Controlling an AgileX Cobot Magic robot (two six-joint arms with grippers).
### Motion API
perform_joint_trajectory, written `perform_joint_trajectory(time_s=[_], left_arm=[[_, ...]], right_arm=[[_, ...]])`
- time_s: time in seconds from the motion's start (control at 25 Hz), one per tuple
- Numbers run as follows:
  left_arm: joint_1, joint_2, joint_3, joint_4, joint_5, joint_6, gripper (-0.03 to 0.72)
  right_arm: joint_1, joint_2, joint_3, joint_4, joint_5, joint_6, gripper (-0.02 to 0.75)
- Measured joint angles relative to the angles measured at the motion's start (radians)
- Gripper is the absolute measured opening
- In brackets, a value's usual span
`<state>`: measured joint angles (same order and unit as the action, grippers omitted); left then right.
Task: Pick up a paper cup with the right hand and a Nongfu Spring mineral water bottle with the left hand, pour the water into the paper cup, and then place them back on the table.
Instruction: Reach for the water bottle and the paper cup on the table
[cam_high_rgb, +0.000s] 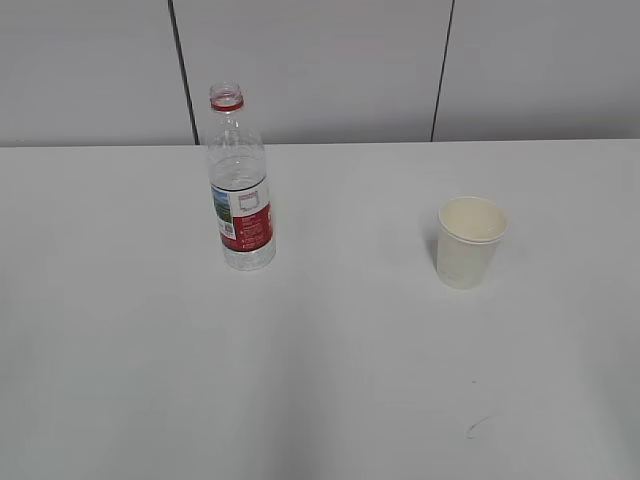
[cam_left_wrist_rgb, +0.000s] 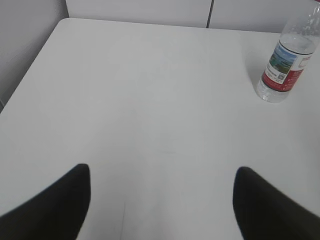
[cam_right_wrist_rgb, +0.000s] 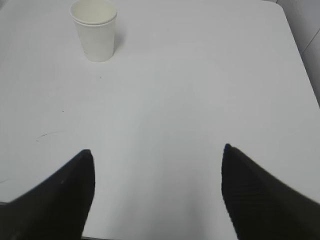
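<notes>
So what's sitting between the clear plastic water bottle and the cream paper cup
Nothing: the exterior view shows only bare white table between the clear plastic water bottle and cream paper cup.

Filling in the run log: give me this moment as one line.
phase: pre-grasp | left hand: open, empty | right hand: open, empty | bottle: upright, uncapped | paper cup: upright on table

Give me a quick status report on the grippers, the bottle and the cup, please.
Left gripper open, empty. Right gripper open, empty. Bottle and paper cup upright on the table, apart, untouched. Nothing in the way.
</notes>
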<state>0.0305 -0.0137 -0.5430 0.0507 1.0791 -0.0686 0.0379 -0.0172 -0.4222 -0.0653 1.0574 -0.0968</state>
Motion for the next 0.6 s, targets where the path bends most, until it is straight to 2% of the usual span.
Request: perform_joint_trajectory(time_s=[0.6], left_arm=[[0.0,0.0,0.0,0.0,0.0,0.0,0.526]], right_arm=[[0.0,0.0,0.0,0.0,0.0,0.0,0.582]])
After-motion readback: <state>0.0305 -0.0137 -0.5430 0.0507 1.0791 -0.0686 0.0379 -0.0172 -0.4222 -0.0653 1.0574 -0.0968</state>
